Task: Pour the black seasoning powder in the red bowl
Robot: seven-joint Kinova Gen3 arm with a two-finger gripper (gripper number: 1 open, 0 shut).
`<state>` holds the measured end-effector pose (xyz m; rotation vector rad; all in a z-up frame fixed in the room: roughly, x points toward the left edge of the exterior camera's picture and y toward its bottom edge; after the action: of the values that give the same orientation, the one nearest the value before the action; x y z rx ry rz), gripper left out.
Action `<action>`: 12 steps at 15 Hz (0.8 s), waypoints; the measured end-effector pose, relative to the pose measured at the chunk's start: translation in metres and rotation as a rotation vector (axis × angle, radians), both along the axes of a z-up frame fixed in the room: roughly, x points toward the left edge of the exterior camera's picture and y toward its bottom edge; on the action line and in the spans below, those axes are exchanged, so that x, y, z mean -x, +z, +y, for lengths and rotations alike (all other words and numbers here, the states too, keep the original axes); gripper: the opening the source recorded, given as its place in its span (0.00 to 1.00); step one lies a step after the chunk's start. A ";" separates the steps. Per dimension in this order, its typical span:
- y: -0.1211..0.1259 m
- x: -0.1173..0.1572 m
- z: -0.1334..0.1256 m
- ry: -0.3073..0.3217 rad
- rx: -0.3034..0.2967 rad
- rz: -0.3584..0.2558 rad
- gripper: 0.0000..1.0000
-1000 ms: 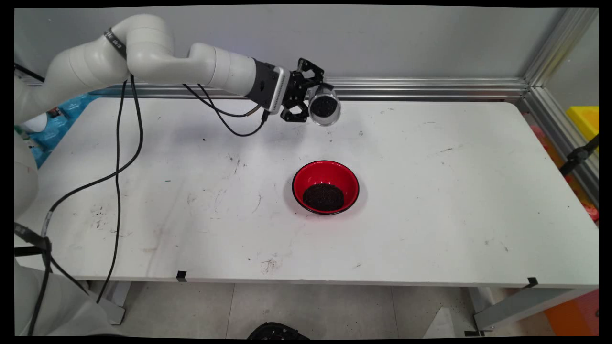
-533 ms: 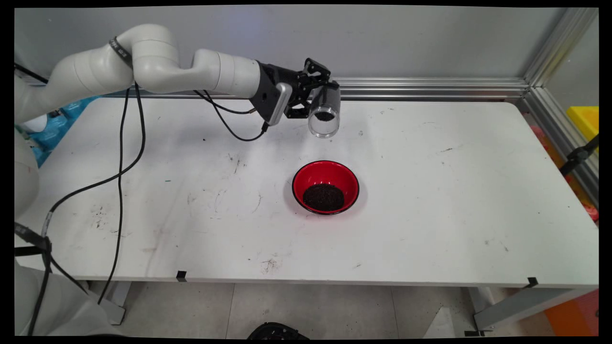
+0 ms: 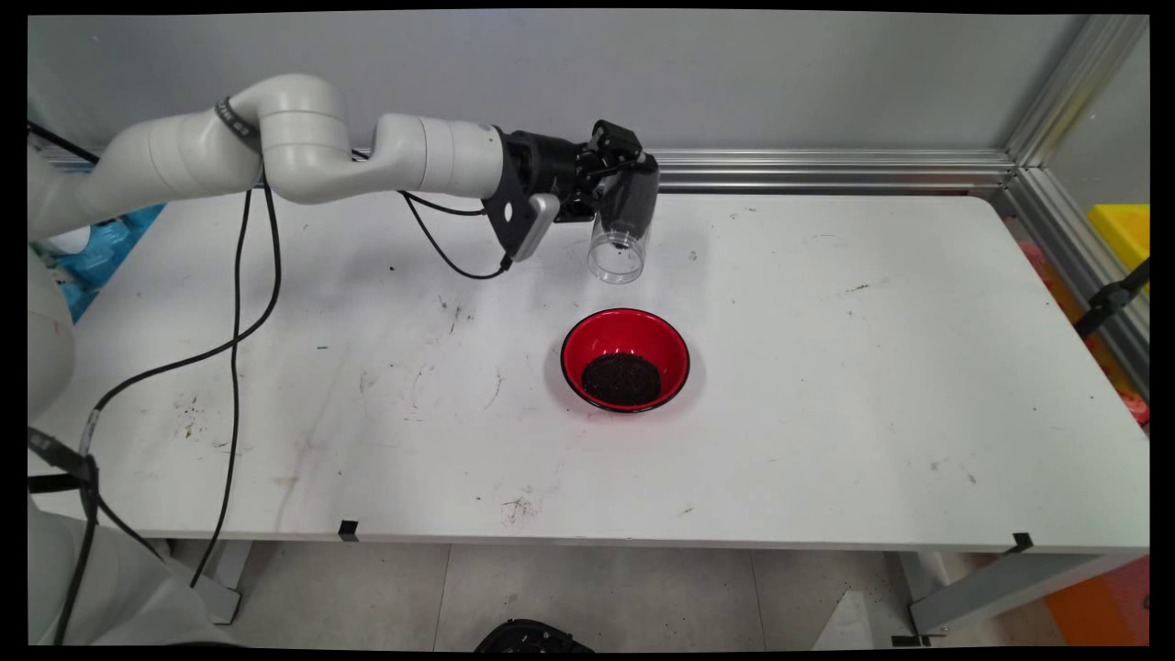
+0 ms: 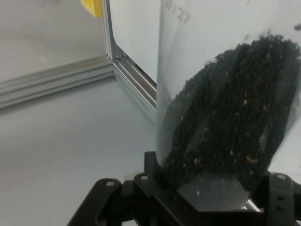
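Progress judged as partial: gripper clamped on one clear cup tipped partway above the counter, dark granules inside; one red bowl just below, well apart, already holding a dark granule heap; count: one cup, one bowl.
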<state>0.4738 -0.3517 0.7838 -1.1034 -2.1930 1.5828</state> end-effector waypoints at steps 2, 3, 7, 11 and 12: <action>-0.003 0.001 0.003 -0.015 0.030 -0.017 0.00; -0.005 0.003 0.004 -0.024 0.046 -0.024 0.00; -0.013 0.007 0.009 -0.055 0.103 -0.048 0.00; -0.019 0.011 0.012 -0.082 0.158 -0.070 0.00; -0.020 0.012 0.012 -0.086 0.166 -0.074 0.00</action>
<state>0.4619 -0.3399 0.7636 -1.3043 -2.0587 1.7388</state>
